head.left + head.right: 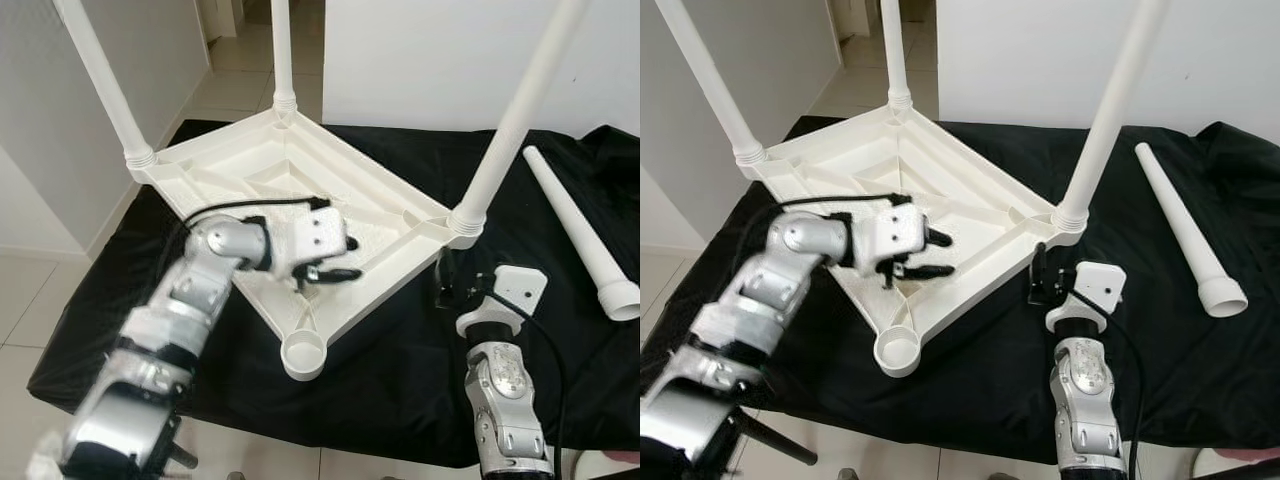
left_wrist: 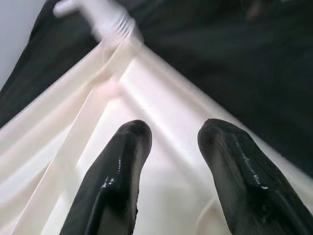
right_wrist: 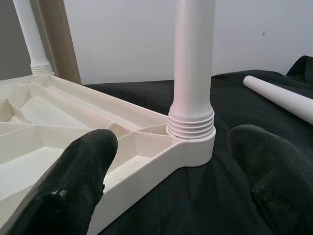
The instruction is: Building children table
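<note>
nearest you, two silver arms reach over a black cloth (image 1: 400,370) that covers the work surface. your left gripper (image 1: 335,262) rests inside the ribbed underside of the upturned white plastic tabletop (image 1: 270,175), its two black fingers (image 2: 115,171) spread apart and holding nothing. your right gripper (image 1: 1040,278) hovers over the cloth just beside the corner that carries the nearest fitted leg (image 1: 515,120), fingers parted on either side of that leg's threaded collar in the wrist view, not touching it.

the tabletop lies upside down, turned like a diamond. three legs stand up from three corners (each seated in a ribbed collar). the corner closest to you shows an open round socket (image 1: 304,353). the fourth leg (image 1: 580,225), a long white tapered tube, lies loose on the cloth, well off to your right.

by the look of it, the last leg is the step in hand. your next move calls for swinging the right gripper out to that loose leg, gripping it, and bringing it to the empty socket while the left steadies the top.
</note>
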Robot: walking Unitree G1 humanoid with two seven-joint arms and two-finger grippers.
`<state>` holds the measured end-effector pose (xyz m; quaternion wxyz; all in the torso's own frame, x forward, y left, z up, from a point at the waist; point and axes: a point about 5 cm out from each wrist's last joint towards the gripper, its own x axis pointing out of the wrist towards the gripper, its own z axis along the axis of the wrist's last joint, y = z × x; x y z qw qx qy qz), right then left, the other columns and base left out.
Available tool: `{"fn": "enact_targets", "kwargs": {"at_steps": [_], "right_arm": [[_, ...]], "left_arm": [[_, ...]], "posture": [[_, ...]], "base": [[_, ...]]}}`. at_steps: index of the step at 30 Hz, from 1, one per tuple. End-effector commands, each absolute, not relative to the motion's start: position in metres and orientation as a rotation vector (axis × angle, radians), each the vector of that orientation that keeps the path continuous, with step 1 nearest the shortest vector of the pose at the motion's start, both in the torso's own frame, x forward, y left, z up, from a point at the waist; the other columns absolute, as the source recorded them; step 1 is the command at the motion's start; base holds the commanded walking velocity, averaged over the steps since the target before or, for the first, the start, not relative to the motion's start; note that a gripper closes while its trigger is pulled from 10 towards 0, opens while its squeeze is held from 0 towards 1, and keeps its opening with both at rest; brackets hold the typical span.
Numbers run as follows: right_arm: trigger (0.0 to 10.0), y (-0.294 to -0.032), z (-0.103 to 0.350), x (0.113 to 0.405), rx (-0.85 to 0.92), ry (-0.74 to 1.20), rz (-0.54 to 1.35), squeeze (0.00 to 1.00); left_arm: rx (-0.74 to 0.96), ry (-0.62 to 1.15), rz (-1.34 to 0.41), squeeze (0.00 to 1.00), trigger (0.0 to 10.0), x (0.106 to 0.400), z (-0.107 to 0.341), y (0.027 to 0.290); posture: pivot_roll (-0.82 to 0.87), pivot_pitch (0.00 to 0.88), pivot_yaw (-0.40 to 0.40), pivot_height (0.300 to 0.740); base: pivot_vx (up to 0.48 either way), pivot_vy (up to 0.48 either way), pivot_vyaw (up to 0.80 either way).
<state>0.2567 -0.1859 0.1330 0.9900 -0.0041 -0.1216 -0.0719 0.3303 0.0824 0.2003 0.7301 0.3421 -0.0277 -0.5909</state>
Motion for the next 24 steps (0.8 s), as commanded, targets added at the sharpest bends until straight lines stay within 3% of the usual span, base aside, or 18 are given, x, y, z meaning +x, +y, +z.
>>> {"fn": "enact_targets", "kwargs": {"at_steps": [1,7,10,24], "right_arm": [[10.0,-0.185,0.130,0.257,-0.008,-0.221,-0.136,0.00],[10.0,-0.185,0.128,0.256,-0.007,-0.216,-0.136,0.00],[10.0,-0.181,0.127,0.256,0.000,-0.211,-0.140,0.00],[10.0,-0.177,0.128,0.260,0.012,-0.213,-0.143,0.00]], "left_arm": [[0.737,-0.136,-1.039,0.00,10.0,0.346,0.207,0.091],[0.709,-0.120,-0.960,0.00,10.0,0.354,0.207,0.103],[0.579,-0.092,-0.857,0.00,10.0,0.362,0.202,0.110],[0.408,-0.061,-0.785,0.00,10.0,0.369,0.190,0.107]], "posture": [[-0.09,0.000,0.033,0.740],[-0.10,0.000,0.037,0.740],[-0.10,0.000,0.031,0.740],[-0.10,0.000,0.022,0.740]], "base": [[0.000,0.000,0.00],[0.000,0.000,0.00],[0.000,0.000,0.00],[0.000,0.000,0.00]]}}
